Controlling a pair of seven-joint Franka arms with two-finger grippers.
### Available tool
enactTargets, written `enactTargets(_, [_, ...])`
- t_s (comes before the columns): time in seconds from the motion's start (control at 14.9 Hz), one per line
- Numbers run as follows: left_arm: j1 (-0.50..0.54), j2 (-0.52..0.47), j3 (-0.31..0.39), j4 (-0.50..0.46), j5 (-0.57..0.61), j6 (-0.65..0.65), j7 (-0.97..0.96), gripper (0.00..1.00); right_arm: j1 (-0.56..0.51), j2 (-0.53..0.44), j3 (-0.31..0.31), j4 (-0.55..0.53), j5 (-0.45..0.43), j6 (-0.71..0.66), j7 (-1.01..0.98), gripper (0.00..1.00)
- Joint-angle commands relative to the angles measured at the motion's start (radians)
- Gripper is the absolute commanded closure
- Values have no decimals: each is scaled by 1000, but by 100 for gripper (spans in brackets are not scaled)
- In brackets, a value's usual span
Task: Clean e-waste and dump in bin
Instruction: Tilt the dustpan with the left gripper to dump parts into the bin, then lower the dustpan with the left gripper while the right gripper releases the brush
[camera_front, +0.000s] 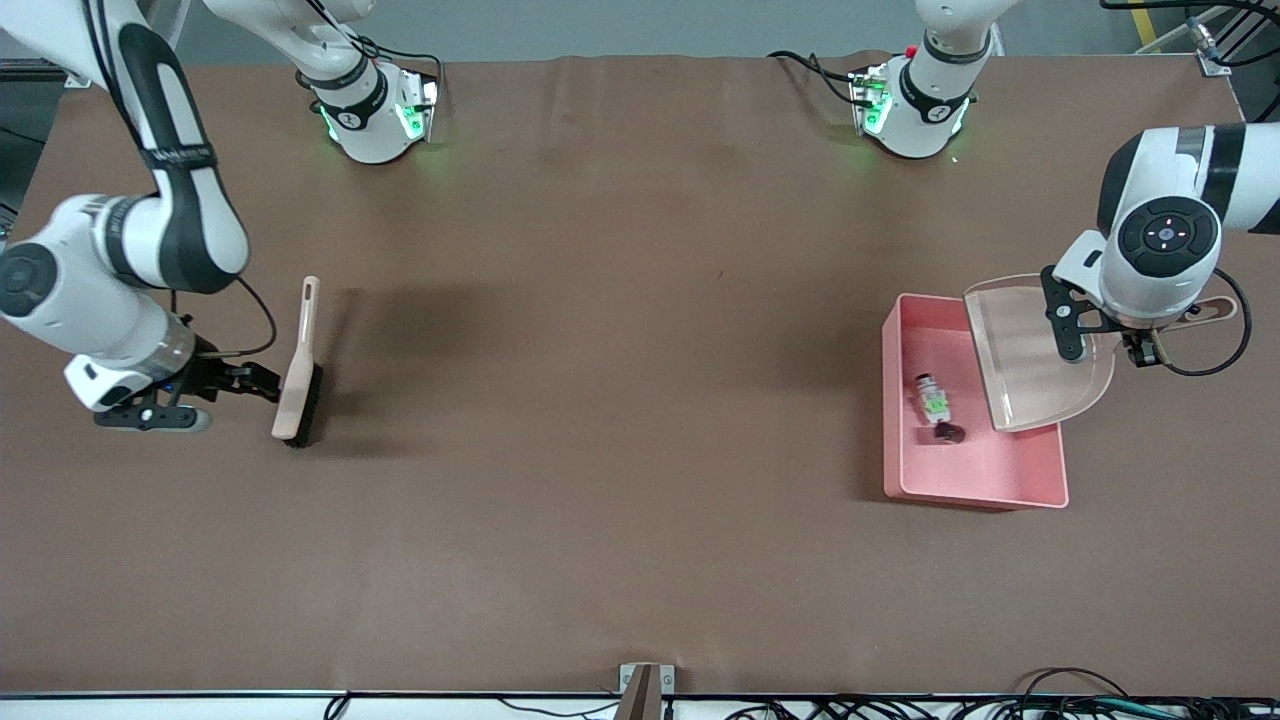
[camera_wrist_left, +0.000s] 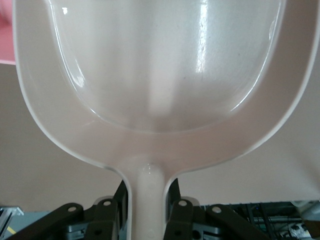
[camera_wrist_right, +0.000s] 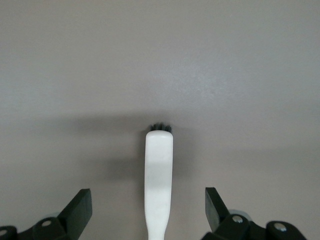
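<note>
Both bits of e-waste (camera_front: 936, 405) already sit in the pink bin (camera_front: 975, 480) at right of frame, and I've got my left gripper (camera_front: 1100, 340) clamped on the light, stiff, slippery dustpan (camera_front: 1030, 365) by its handle, while my right gripper (camera_front: 262, 383) hangs spread wide above the table.

High front camera, two wrist close-ups

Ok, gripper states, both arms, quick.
Left gripper: shut on the dustpan handle, over the bin.
Right gripper: open, brush resting on the table, clear of its fingers, not gripped.
</note>
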Motion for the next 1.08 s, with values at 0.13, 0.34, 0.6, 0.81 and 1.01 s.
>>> enactTargets(0.13, [10, 10, -21, 68, -102, -19, 19, 100, -18, -106, 9, 114, -15, -190, -11, 0])
enactTargets(0.34, [-39, 71, -133, 166, -274, -24, 7, 100, -21, -133, 6, 251, -15, -387, -12, 0])
enactTargets(0.6, [-285, 290, -184, 275, -128, 17, -282, 100, -28, -133, 4, 443, -16, -590, -9, 0])
enactTargets(0.81, [-378, 416, -184, 306, -75, 148, -401, 100, -27, -137, 6, 528, -16, -694, -1, 0])
enactTargets(1.01, [-390, 502, -183, 295, 3, 275, -413, 100, -25, -131, 9, 586, -13, -728, -11, 0])
